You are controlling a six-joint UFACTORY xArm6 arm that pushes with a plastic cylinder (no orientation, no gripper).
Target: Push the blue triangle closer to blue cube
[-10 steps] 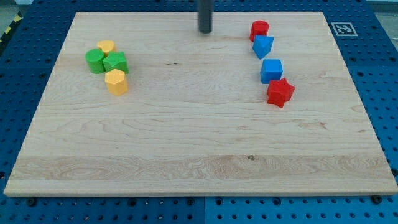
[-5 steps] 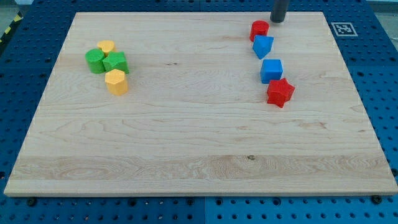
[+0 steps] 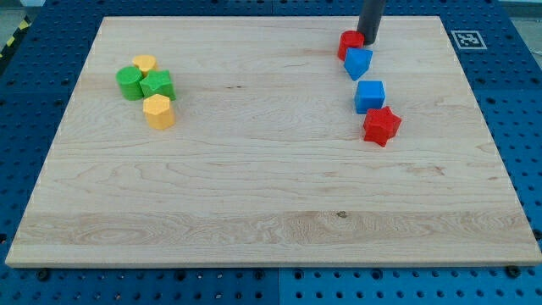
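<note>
Rod-shaped end effector, gripperless and holding nothing: my tip [image 3: 369,41] rests beside a small red block [image 3: 351,42], just above the blue triangle [image 3: 357,63]. Blue cube [image 3: 369,96] sits below on the wooden counter [image 3: 254,169]. Approach step; next likely a downward push.

Tip: my tip [image 3: 369,40] sits against the red block [image 3: 351,42], on its right.
Column: blue triangle [image 3: 357,63] below — then blue cube [image 3: 369,96] (apart), red star [image 3: 381,125] touching.
</note>
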